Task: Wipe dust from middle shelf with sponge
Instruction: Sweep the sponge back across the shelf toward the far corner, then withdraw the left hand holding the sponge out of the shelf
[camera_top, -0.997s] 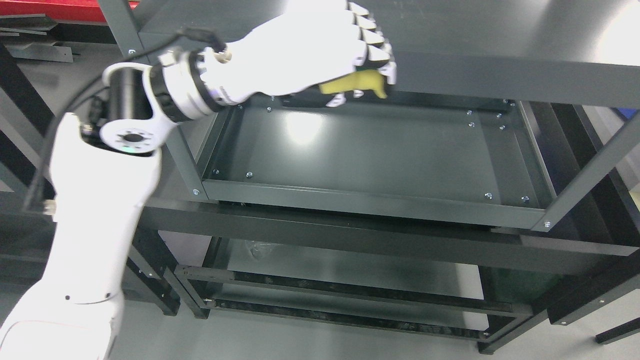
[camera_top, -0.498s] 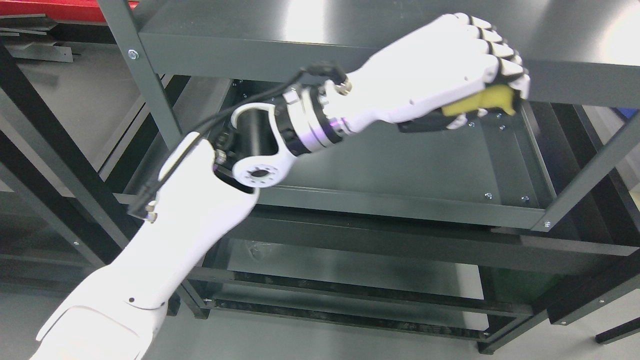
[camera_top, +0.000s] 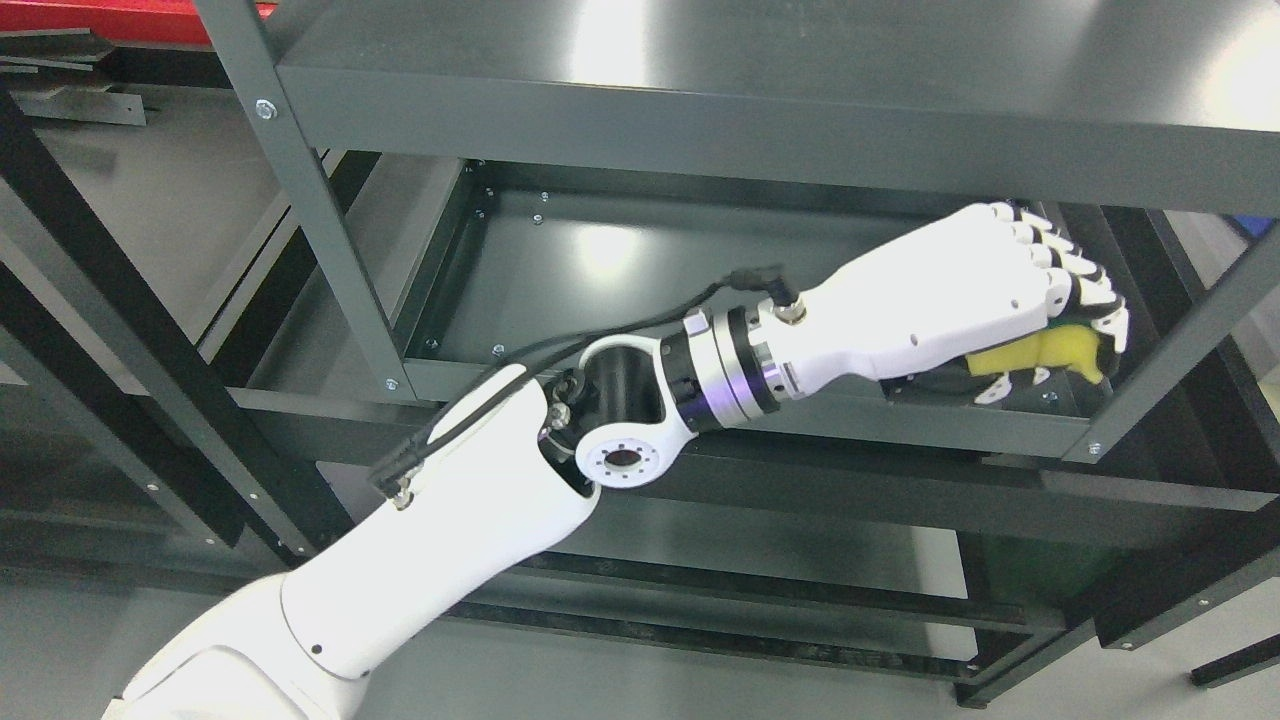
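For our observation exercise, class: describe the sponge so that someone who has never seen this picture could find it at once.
Start at the dark metal shelving unit and find its middle shelf, a shallow tray. At the tray's near right corner, the white left robot hand curls around the sponge. It is the only yellow thing among grey metal and white plastic.
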